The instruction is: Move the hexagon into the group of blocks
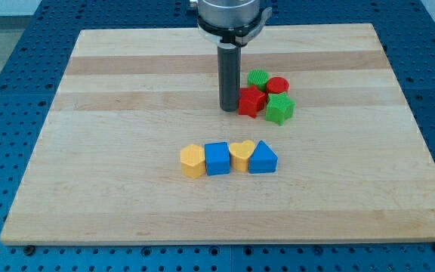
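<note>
My tip [229, 109], a bare rod with nothing to open or close, stood touching the red star [251, 101], while the yellow hexagon [192, 161] lay well below it, leftmost of the lower row

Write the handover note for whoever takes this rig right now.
My tip: down on the board, touching or nearly touching the left side of the red star in the upper cluster.
Upper cluster: green cylinder, red cylinder, red star, green star, packed together.
Lower row, from the view's left: yellow hexagon, blue cube, yellow heart, blue triangle.
Done: hexagon already sits against the cube at the row's left end.
Left: if the upper cluster is the target, the hexagon has not been moved there.
</note>
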Robot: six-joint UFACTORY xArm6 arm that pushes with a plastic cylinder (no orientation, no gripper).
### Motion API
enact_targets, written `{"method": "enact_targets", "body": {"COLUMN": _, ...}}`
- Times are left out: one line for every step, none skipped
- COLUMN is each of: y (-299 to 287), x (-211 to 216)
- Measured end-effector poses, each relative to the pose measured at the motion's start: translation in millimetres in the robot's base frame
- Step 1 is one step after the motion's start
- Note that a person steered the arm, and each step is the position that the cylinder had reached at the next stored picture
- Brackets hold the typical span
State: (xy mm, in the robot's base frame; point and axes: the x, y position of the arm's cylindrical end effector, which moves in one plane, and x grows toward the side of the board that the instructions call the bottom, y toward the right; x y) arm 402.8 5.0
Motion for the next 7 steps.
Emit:
{"method": "enact_targets", "body": {"y": 0.2, "x": 0.0}}
{"method": "enact_targets", "body": {"y": -16.8, "x": 8.5}}
{"method": "enact_targets", "body": {"y": -47.8, "x": 35.8}}
{"method": "enact_targets", "body": {"y": -83.3, "x": 51.5}}
{"method": "enact_targets", "body": {"y": -106.3, "x": 71.1}}
{"method": "enact_targets", "body": {"y": -108.5, "x": 109.1}}
{"method": "enact_targets", "body": {"y": -108.5, "x": 139.9}}
